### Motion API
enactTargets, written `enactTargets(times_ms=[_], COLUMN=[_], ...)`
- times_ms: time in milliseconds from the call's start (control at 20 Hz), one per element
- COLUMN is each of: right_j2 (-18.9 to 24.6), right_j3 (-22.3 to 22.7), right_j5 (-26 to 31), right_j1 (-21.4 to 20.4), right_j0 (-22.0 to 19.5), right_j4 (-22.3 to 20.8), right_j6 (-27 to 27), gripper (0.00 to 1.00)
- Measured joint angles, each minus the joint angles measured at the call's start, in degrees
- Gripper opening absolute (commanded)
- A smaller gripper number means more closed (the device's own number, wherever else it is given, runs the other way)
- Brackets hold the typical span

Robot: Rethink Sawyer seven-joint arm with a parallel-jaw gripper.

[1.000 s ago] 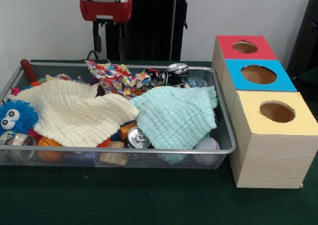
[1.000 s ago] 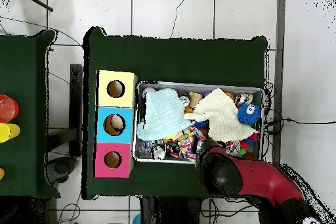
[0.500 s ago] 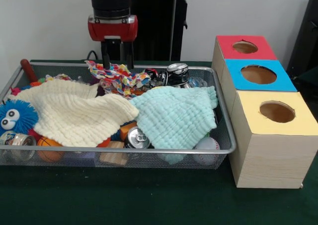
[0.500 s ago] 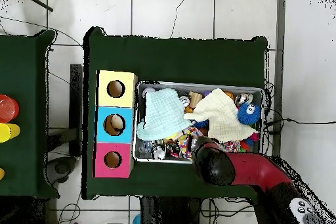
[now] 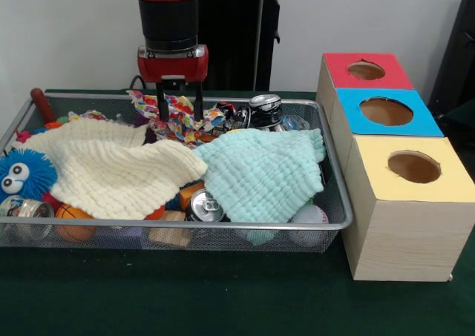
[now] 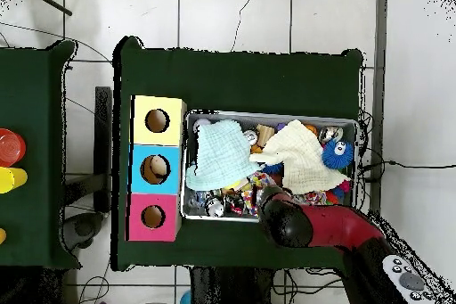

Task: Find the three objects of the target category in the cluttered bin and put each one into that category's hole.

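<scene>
While the claw (image 5: 179, 102) hangs open over the patterned cloth (image 5: 178, 116) at the bin's (image 5: 338, 202) twelve o'clock, nothing is gripped. Sorting looks barely begun.

White tiled floor (image 6: 232, 24) (cracked), plain pale wall (image 5: 67, 32) behind

Evenly and softly lit from above, bright on the pale wall (image 5: 67, 32) and white floor tiles (image 6: 223, 15), with faint shadows under the wire bin (image 5: 223, 236) and small glints on a can top (image 5: 205, 205).
</scene>
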Motion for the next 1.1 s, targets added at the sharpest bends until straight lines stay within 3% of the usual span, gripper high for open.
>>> enactTargets(times_ms=[450, 1100], right_j2=[-1.2, -1.2], right_j3=[-2.4, -3.4], right_j5=[0.2, 6.0], right_j1=[3.5, 4.9], right_j0=[1.0, 1.1], right_j4=[-0.4, -0.4], right_j6=[0.0, 0.0], gripper=[1.00, 1.00])
